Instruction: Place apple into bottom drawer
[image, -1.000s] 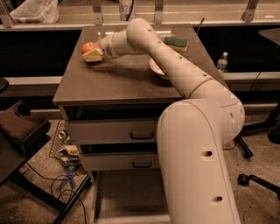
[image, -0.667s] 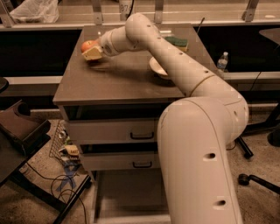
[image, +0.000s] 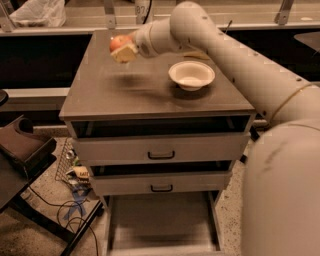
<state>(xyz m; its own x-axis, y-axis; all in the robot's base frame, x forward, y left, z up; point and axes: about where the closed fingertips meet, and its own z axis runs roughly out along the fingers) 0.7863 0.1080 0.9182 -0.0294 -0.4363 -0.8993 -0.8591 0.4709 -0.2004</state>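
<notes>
My gripper (image: 121, 48) is shut on the red-orange apple (image: 118, 42) and holds it lifted above the back left of the cabinet top (image: 125, 90). The arm reaches in from the right across the top. The bottom drawer (image: 160, 225) is pulled out at the foot of the cabinet, its flat grey inside showing. The apple's shadow falls on the cabinet top below it.
A white bowl (image: 191, 75) sits on the right of the cabinet top. Two upper drawers with black handles (image: 161, 155) are nearly closed. A dark chair (image: 22, 150) and cables (image: 75, 200) lie on the floor at the left. A counter runs behind.
The gripper has lifted the apple off the cabinet top, and the arm has moved so the bowl and the open bottom drawer show fully.
</notes>
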